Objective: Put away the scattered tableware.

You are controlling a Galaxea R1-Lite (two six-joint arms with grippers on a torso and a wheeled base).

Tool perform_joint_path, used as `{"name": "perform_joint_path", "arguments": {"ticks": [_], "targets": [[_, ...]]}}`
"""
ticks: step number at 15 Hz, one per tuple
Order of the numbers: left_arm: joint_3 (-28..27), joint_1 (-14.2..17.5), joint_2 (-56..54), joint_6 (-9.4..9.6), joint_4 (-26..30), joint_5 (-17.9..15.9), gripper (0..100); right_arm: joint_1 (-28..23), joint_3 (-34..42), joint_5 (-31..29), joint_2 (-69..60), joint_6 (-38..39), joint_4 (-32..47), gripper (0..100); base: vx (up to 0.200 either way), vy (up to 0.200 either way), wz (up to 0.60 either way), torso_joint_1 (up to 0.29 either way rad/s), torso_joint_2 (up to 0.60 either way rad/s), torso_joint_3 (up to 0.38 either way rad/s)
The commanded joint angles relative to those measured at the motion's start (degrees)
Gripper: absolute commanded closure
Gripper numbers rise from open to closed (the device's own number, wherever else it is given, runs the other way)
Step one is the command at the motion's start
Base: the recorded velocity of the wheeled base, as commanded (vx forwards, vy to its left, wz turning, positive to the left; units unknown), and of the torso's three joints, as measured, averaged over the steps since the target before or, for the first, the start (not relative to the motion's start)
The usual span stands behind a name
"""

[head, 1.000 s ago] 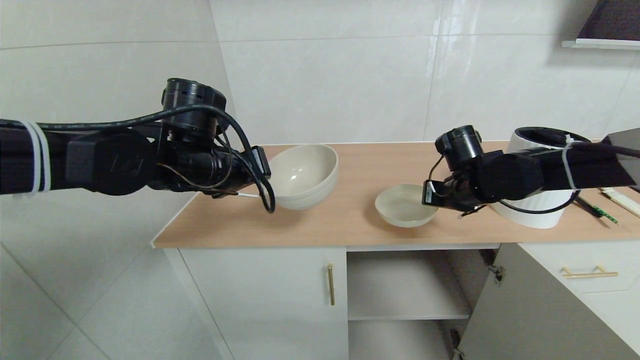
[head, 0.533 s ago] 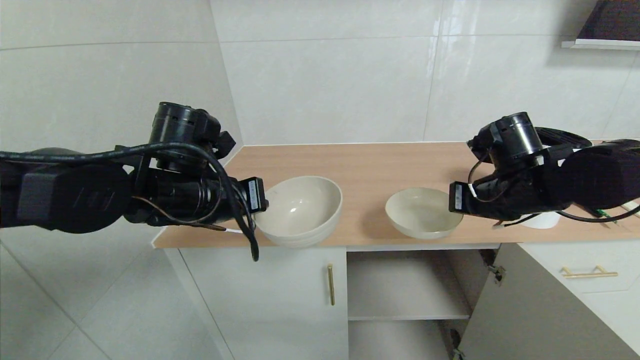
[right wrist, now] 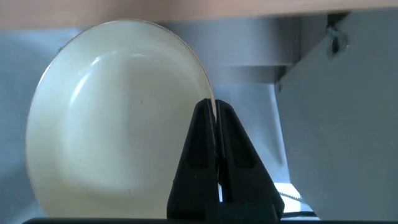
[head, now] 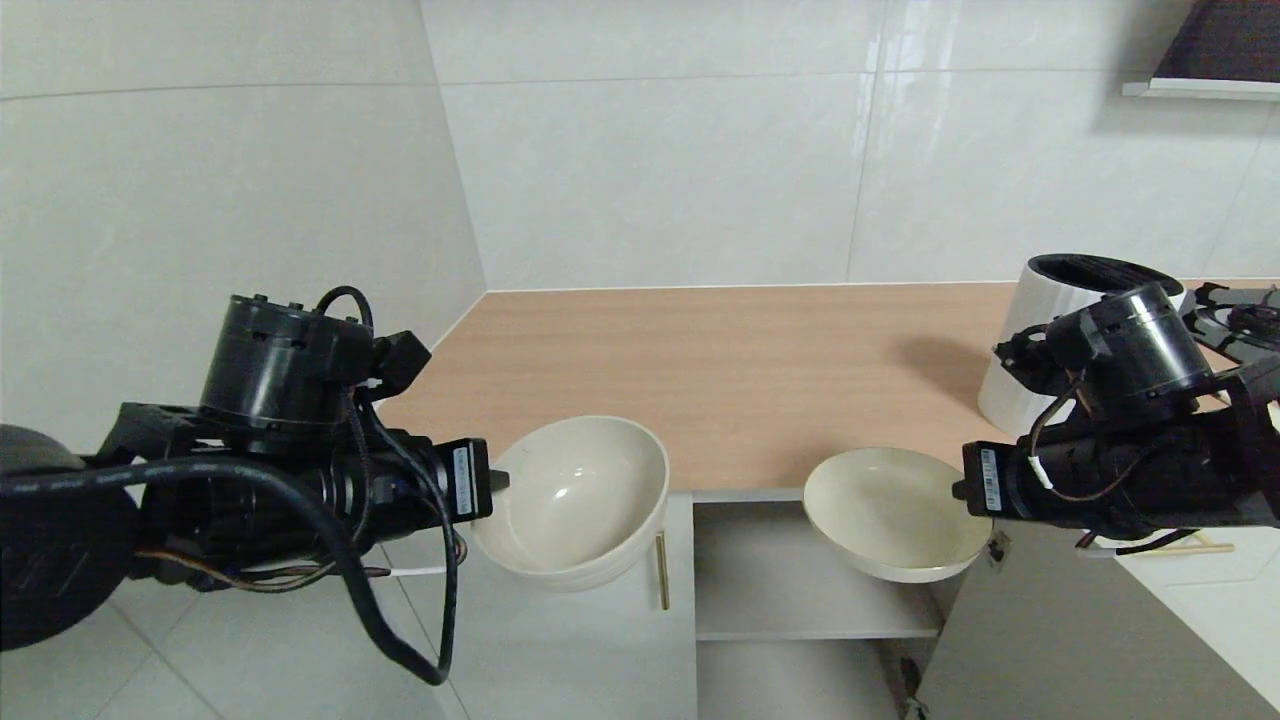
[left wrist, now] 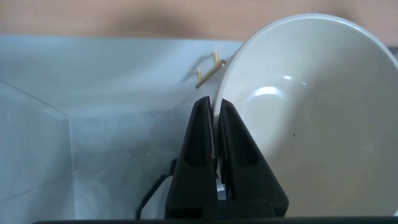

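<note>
Cream-coloured and deep, the round ceramic bowl (head: 580,500) hangs from my left gripper (head: 497,482), whose two black fingers are pinched narrow over its near rim. It is off the counter, tilted, in front of the closed white cabinet door (head: 560,640), and it covers the top of that door's slim gold bar handle (head: 661,575). My right gripper (head: 958,490) is clamped the same way on the rim of a shallow cream dish (head: 890,510), also in the air and tilted, across the upper part of the open cabinet compartment (head: 800,570).

Inside that compartment a white shelf (head: 815,632) runs across. Its grey door (head: 1040,640) stands swung open to the right, partly behind my right arm.

Beyond both bowls lies the light wooden countertop (head: 700,360). A white cylindrical canister with a black rim (head: 1050,300) stands at its right end, its lower side hidden by my right wrist; a black stove grate (head: 1240,305) sits just past it. Glossy white wall tiles (head: 650,150) meet in the corner behind, and a dark range hood (head: 1220,45) juts from the upper right.
</note>
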Motion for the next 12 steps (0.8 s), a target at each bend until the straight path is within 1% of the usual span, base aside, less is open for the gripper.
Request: {"name": "perform_joint_path", "arguments": {"ticks": [1, 3, 6, 12], "targets": [[2.3, -0.5, -2.6, -0.05, 0.0, 0.0, 100, 0.3, 2.3, 0.0, -2.0, 0.1, 0.1, 100, -0.200, 0.000, 0.00, 0.007, 0.00, 0.012], [2.7, -0.9, -1.2, -0.05, 0.0, 0.0, 100, 0.3, 4.1, 0.3, -1.3, 0.1, 0.0, 100, -0.200, 0.000, 0.00, -0.005, 0.00, 0.000], [2.7, -0.9, -0.1, -0.05, -0.1, 0.0, 100, 0.3, 4.1, 0.3, 0.2, 0.1, 0.0, 100, -0.200, 0.000, 0.00, -0.007, 0.00, 0.006], [2.7, -0.9, 0.3, 0.13, -0.2, 0.0, 100, 0.4, 4.3, 0.3, 0.8, 0.0, -0.1, 100, 0.000, 0.000, 0.00, 0.000, 0.00, 0.000]]}}
